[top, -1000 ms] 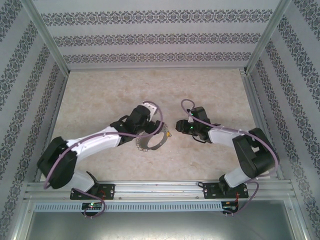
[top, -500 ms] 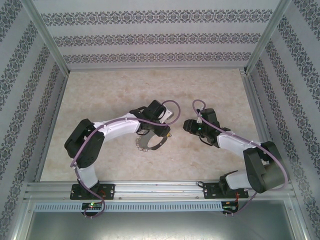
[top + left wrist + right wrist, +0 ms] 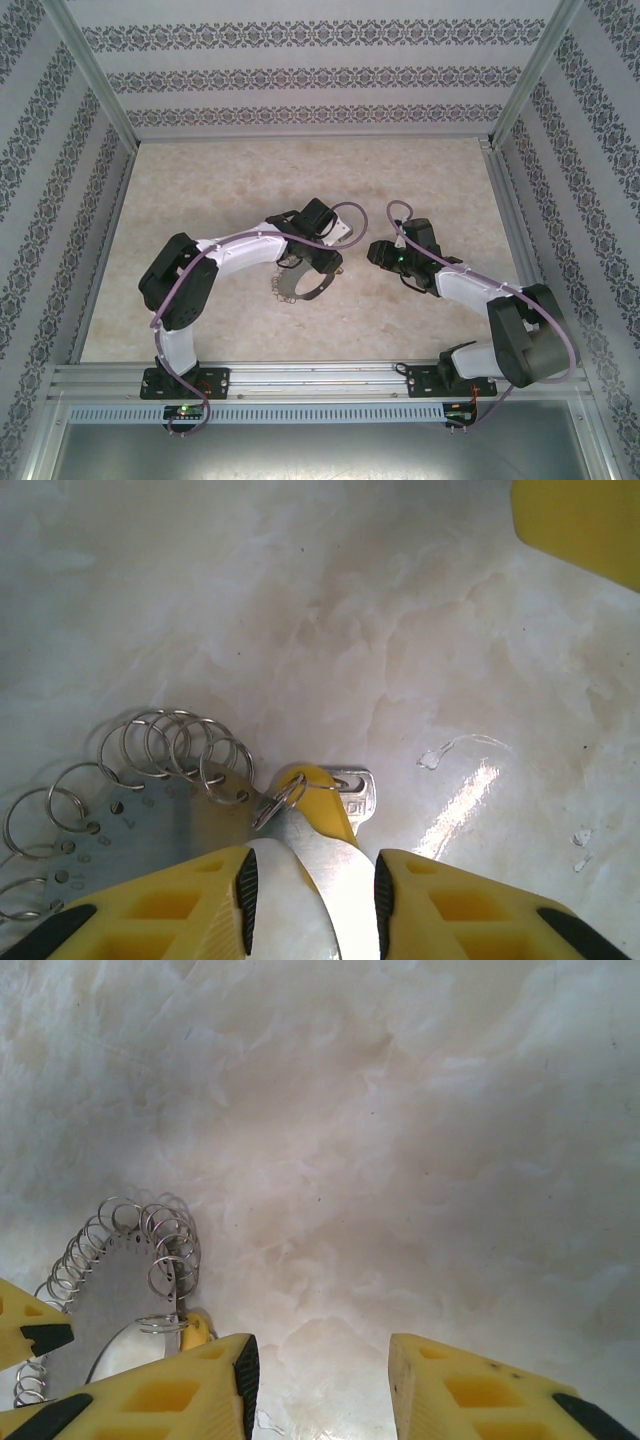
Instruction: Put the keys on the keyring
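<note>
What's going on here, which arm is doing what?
The left fingers are part open above the table, over the edge of the key ring, right where a yellow-headed key lies with a small loop through it. They grip nothing. The right fingers are open over bare table beside the ring, holding nothing.

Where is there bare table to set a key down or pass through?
The far half of the table, up to the back wall, is bare, as is the near strip between the keyring and the rail. Crowded: the centre, where left gripper, keyring and right gripper nearly meet.
</note>
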`<state>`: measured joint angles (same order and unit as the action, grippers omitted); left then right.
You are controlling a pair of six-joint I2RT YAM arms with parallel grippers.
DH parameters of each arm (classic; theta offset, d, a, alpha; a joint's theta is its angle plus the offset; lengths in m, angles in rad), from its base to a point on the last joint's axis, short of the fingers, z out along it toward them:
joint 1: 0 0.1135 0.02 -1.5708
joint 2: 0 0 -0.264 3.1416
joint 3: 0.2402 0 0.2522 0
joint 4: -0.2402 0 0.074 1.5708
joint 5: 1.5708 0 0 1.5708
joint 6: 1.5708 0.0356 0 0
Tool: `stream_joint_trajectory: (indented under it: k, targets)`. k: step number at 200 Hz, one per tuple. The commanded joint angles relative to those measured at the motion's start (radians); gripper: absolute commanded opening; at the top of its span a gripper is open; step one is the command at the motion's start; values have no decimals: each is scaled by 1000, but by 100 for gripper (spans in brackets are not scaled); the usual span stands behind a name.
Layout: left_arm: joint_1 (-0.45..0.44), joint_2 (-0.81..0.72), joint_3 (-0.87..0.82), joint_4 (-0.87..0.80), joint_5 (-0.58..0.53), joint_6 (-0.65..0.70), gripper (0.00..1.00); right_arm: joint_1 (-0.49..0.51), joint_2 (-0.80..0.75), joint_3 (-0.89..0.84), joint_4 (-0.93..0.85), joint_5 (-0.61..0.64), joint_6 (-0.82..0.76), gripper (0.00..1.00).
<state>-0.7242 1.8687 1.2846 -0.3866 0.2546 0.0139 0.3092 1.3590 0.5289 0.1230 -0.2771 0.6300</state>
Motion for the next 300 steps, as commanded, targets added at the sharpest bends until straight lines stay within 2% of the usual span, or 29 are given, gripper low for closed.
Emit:
stream_joint_trajectory:
  k: [1, 217, 300]
  targets:
    - [8, 30, 32, -32, 3, 33, 35, -9, -16, -12, 19, -11, 10, 40]
    - [8, 121, 73, -19, -32, 62, 30, -10, -14, -15, 38, -25, 20, 41]
    - [8, 148, 91, 0, -45, 64, 21, -9, -11, -18, 43, -31, 23, 41]
